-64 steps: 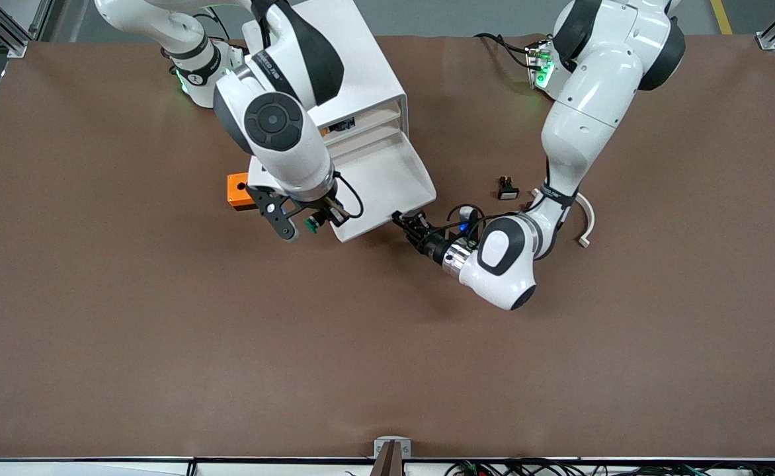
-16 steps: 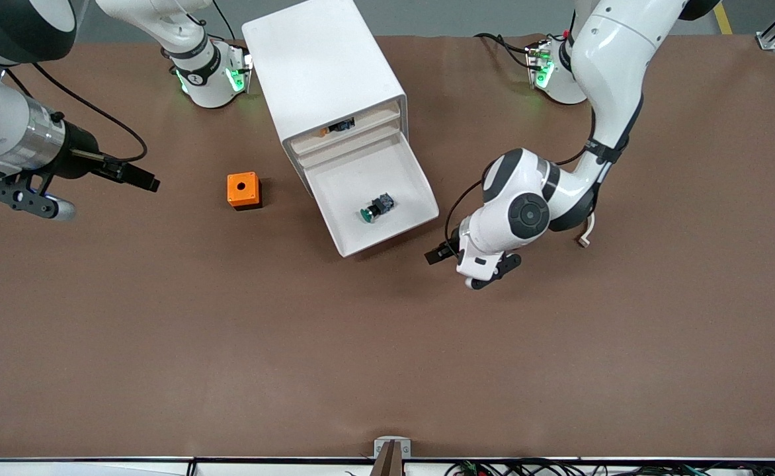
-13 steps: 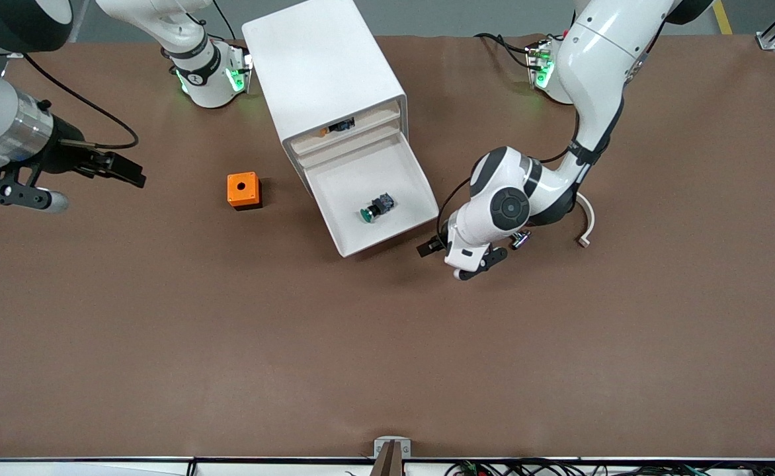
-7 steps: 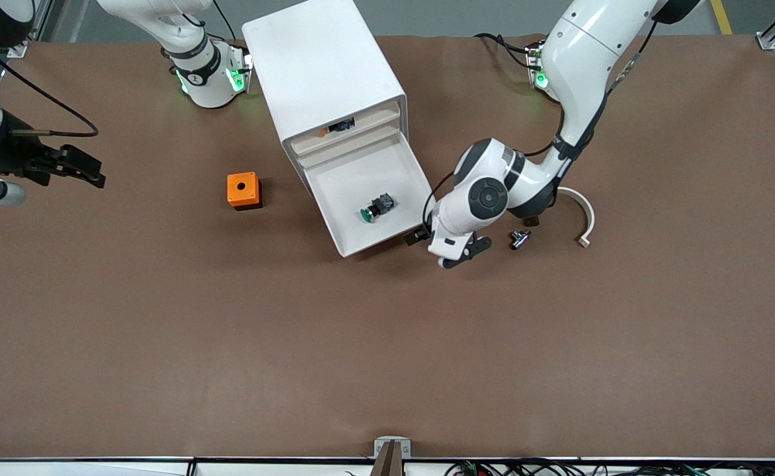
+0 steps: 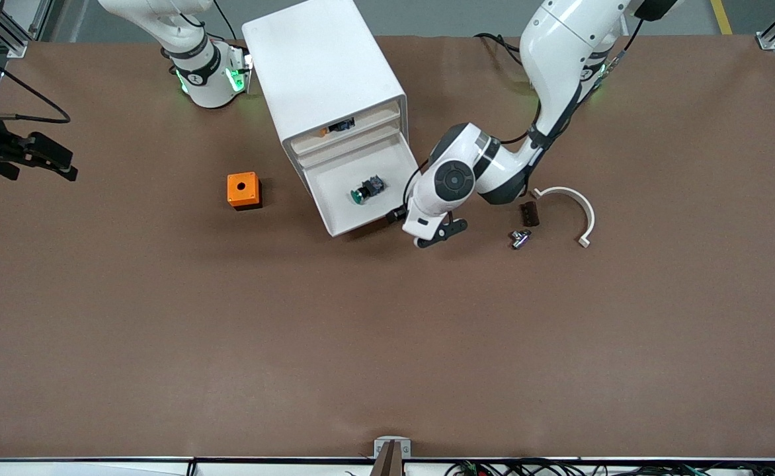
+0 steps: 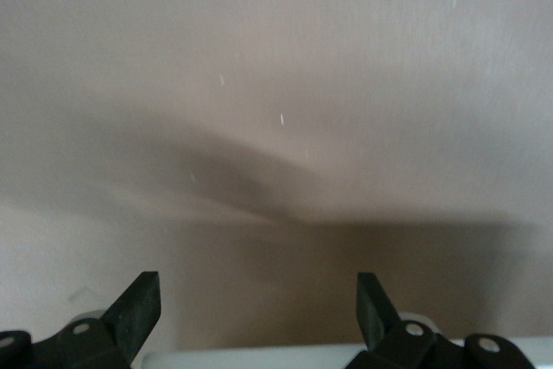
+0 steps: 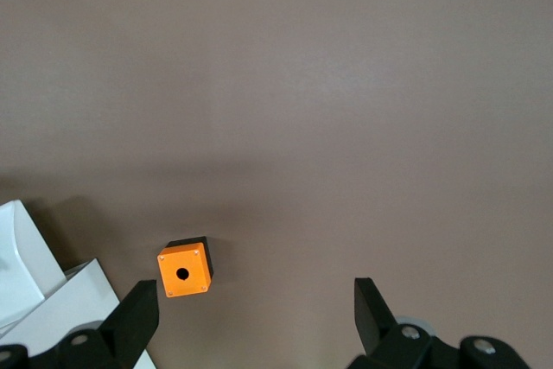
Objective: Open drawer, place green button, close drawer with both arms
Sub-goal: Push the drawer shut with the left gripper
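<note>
The white cabinet [image 5: 321, 73] stands near the robots' bases. Its lowest drawer [image 5: 361, 226] is partly pulled out. The green-capped button [image 5: 362, 192] lies in the drawer's tray. My left gripper [image 5: 394, 215] is low at the drawer's front, at the corner toward the left arm's end. In the left wrist view it [image 6: 257, 308] is open and holds nothing, with a pale surface close before it. My right gripper [image 5: 50, 158] is open and empty over the table near the right arm's end; the right wrist view [image 7: 257, 313] shows the same.
An orange box with a hole [image 5: 243, 190] sits beside the cabinet toward the right arm's end; it also shows in the right wrist view [image 7: 184, 271]. A black switch [image 5: 528, 213], a small metal part [image 5: 520, 238] and a white curved piece [image 5: 576, 205] lie toward the left arm's end.
The left gripper moved against the drawer's front and the drawer slid partway into the cabinet with the button in it. The right gripper drew away toward its end of the table.
</note>
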